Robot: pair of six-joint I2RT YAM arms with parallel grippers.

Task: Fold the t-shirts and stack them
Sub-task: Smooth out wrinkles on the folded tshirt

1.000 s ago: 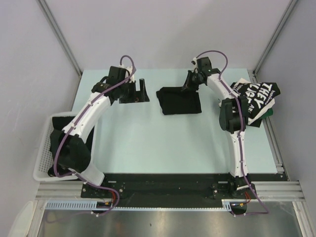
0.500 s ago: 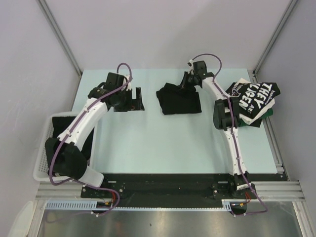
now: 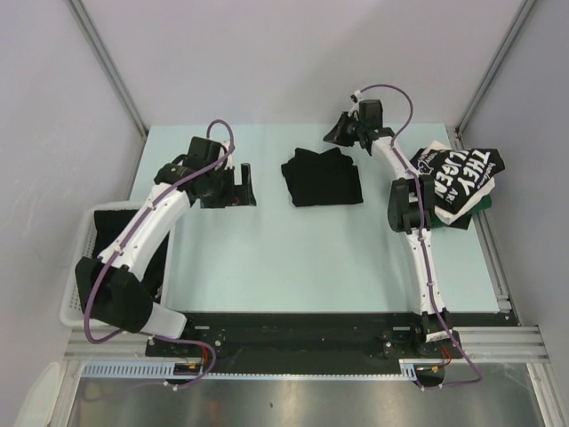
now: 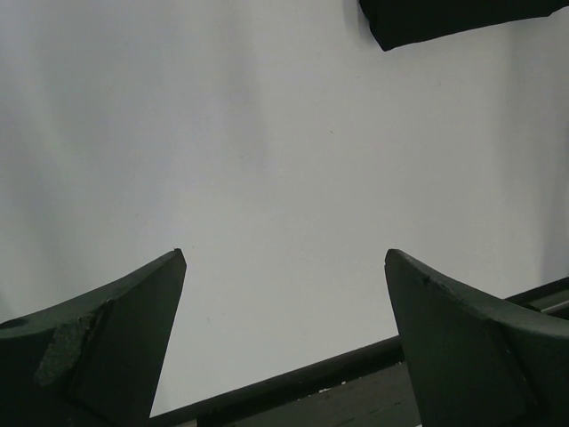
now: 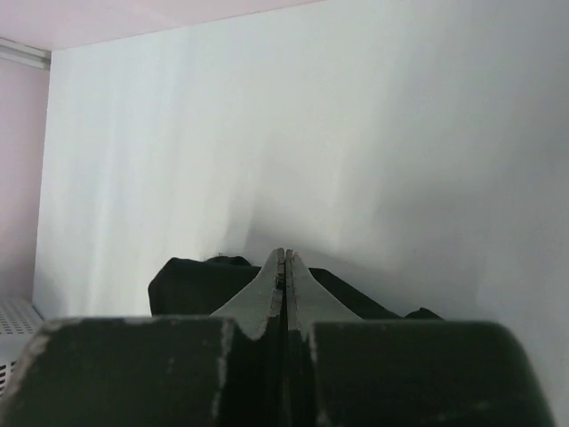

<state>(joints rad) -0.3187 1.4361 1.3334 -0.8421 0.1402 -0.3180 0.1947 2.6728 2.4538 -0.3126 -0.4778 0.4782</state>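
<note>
Under the right arm (image 3: 409, 206), lettered t-shirt (image 3: 464, 173) partly hidden.

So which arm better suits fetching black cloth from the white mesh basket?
Probably left: the white mesh basket sits beside that arm, left gripper open; right gripper shut, far across.

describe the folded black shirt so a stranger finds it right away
Start at the pale green table. Near its far edge, midway across, lies a folded t-shirt. It is plain black and flat, unlike the crumpled white-lettered shirt heaped at the right edge.
</note>
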